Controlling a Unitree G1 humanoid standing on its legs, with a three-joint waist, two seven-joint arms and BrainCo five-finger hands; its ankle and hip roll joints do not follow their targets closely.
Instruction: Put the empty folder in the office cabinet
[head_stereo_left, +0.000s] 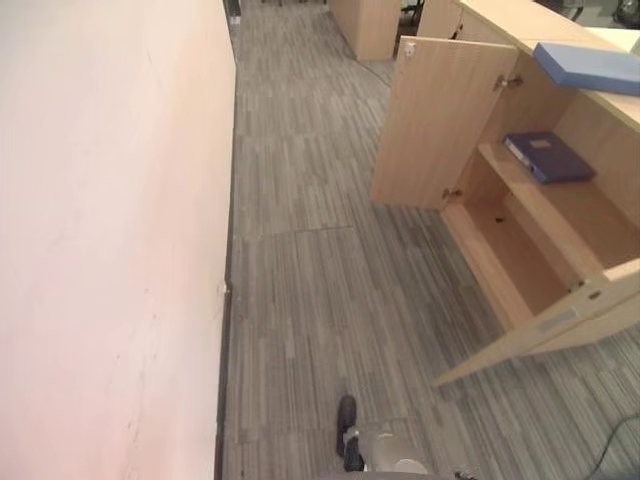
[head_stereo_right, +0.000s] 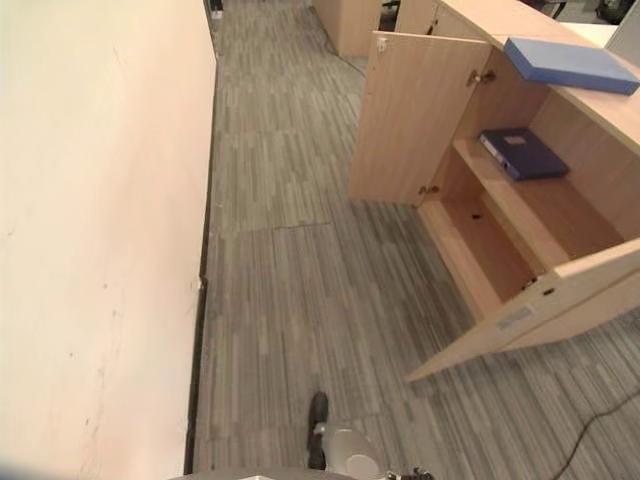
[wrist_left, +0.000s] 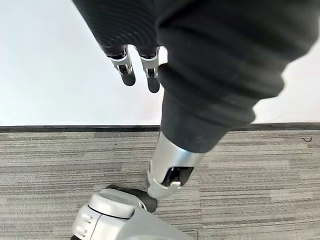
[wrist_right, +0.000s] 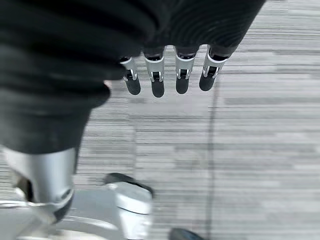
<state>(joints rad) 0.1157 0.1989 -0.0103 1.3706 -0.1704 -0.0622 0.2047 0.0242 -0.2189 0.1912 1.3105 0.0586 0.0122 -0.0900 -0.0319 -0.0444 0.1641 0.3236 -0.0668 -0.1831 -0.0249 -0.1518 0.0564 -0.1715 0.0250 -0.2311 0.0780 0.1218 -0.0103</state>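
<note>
Both our hands, left hand and right hand, hang with fingers relaxed, holding nothing. We should approach the open cabinet at right squarely, then lift the light blue folder from its top.

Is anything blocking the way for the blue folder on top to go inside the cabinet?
Nothing visible does. The light blue folder lies on top of the cabinet, whose doors stand wide open. The upper shelf already holds a dark blue folder, with room beside it; the lower shelf looks bare.
</note>
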